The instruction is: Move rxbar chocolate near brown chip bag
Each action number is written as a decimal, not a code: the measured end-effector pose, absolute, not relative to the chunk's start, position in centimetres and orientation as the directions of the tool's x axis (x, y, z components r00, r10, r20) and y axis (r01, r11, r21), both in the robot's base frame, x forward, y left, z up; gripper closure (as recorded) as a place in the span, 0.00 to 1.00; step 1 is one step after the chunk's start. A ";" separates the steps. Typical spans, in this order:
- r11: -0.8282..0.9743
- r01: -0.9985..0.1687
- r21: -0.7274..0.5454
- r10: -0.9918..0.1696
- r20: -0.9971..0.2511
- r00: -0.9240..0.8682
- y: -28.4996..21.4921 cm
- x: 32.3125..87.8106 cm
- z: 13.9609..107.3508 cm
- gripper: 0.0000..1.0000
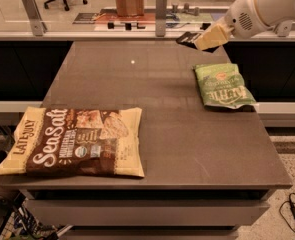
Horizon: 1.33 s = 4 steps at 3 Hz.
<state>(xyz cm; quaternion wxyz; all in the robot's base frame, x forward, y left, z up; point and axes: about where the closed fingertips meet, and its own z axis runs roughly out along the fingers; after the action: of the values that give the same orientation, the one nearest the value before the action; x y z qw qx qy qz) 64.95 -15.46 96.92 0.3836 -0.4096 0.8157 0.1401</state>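
The brown chip bag [77,143] lies flat at the table's near left corner, with white "Sea Salt" and "Late July" lettering facing up. My gripper [201,39] hangs above the far right edge of the table, just beyond the green bag. A small dark flat bar, the rxbar chocolate [186,38], sticks out to the left from between the cream fingers [213,34], held off the table. The bar is far from the brown chip bag, across the table's diagonal.
A green chip bag [223,85] lies at the right side of the dark table [152,109]. Behind the table runs a counter with a brown box [129,1] and metal posts [160,13]. An office chair stands far back left.
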 end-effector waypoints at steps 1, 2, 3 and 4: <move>0.618 -0.782 -0.079 -0.581 -0.716 -0.387 -17.2 62.9 97.0 1.00; 0.598 -0.799 -0.064 -0.608 -0.686 -0.400 -18.4 60.6 96.2 1.00; 0.584 -0.810 -0.043 -0.613 -0.678 -0.406 -18.9 58.6 94.6 1.00; 0.573 -0.820 0.002 -0.594 -0.689 -0.416 -19.0 56.7 91.7 1.00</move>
<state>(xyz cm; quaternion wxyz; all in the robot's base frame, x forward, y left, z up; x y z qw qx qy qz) 56.70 -18.99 91.70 0.3284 -0.4290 0.8237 0.1720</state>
